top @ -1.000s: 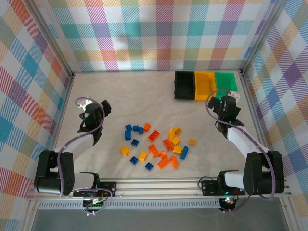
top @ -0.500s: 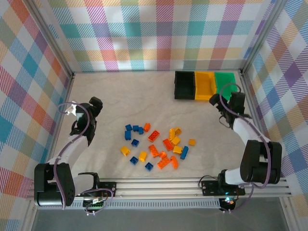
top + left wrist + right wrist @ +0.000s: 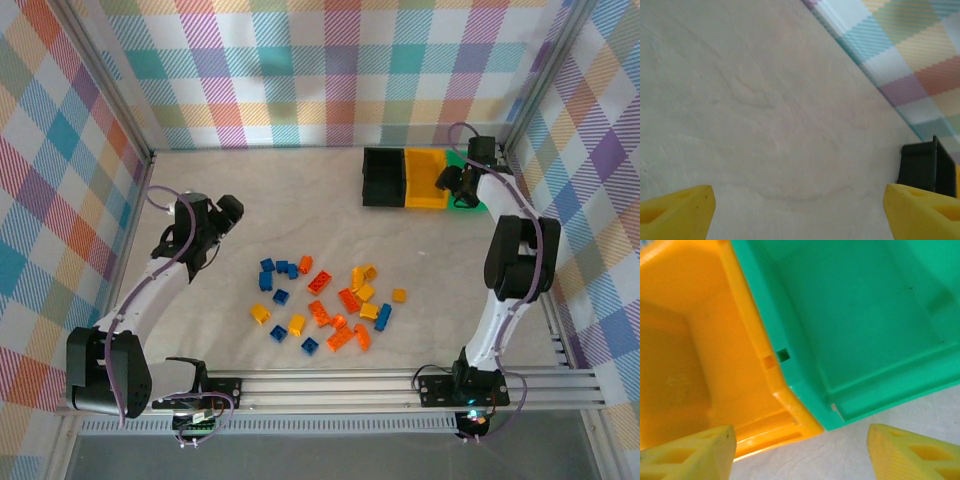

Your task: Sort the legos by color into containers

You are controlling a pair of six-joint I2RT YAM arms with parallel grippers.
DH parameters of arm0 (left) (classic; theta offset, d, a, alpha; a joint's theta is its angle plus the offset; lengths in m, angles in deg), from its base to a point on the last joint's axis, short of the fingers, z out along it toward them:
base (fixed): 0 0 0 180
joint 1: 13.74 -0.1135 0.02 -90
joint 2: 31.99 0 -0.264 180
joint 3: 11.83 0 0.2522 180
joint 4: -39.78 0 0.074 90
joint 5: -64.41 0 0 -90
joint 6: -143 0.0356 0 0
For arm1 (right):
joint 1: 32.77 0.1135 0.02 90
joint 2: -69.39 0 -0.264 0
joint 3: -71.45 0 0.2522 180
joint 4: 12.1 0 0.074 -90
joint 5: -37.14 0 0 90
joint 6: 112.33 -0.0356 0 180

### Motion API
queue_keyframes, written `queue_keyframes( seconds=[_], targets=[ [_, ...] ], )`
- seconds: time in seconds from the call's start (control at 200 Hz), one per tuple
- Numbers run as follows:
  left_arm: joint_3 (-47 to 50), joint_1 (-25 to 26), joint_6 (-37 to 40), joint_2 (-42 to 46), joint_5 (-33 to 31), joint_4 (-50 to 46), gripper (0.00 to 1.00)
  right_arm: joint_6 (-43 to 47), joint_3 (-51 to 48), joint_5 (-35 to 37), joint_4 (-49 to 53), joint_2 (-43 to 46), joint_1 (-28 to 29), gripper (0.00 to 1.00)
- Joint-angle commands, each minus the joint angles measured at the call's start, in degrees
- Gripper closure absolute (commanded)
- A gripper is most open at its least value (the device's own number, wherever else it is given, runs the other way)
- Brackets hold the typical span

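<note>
**Top external view.** The small studded plastic legos in yellow, orange and blue lie loose in one cluster on the pale counter, around its middle and toward the near edge. Three open-top rectangular containers stand in a row at the far right corner. They are the black plastic bin, the yellow-orange plastic bin against it, and the green plastic bin, which the right arm partly covers. I see the left claw over bare counter to the left of the cluster, well apart from the legos. The right claw is over the line where the yellow-orange and green bins meet. From this view I cannot tell how either claw's jaws stand.

**Left wrist view.** The left claw's two yellow fingertips stand wide apart with only bare counter between them, so it is open. A corner of the black plastic bin shows at the right edge, below the plaid wall.

**Right wrist view.** The right claw's yellow fingertips are spread with only counter between them, so it is open too. Beyond them, the yellow-orange and green bins stand wall to wall, touching.
</note>
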Motion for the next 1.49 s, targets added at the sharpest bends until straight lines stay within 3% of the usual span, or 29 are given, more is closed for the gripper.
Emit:
queue_keyframes(
  seconds=[0.0,0.37,0.59,0.68,0.88,1.035,1.195,1.49],
  targets=[
    [-1.19,0.87,1.23,0.11,2.22,-2.9,0.13,3.77,6.74,2.63,5.02,-3.05,0.62,0.33],
    [-0.44,2.97,0.73,-0.48,3.25,-2.27,0.12,5.16,26.21,8.54,18.41,-14.82,3.51,0.38],
    [-1.32,3.11,0.49,-1.0,3.26,-3.27,0.12,3.81,32.56,11.52,25.05,-17.89,4.24,0.46],
    [-1.74,3.26,0.44,-0.74,3.91,-3.16,0.12,4.59,28.9,10.27,21.65,-15.31,5.12,0.47],
    [-2.62,3.87,0.96,0.4,4.32,-3.43,0.11,6.43,25.54,13.28,16.59,-9.39,10.69,0.33],
    [-2.37,4.26,1.1,0.99,4.79,-3.55,0.1,4.49,26.98,8.37,15.12,-10.07,13.85,0.27],
    [-2.11,4.28,1.27,1.97,5.34,-4.41,0.1,-0.02,33.26,4.78,18.02,-16.68,14.14,0.3],
    [-1.29,4.36,1.24,4.2,6.53,-5.18,0.1,-2.53,42.8,6.27,24.27,-25.81,14.29,0.41]
  ],
)
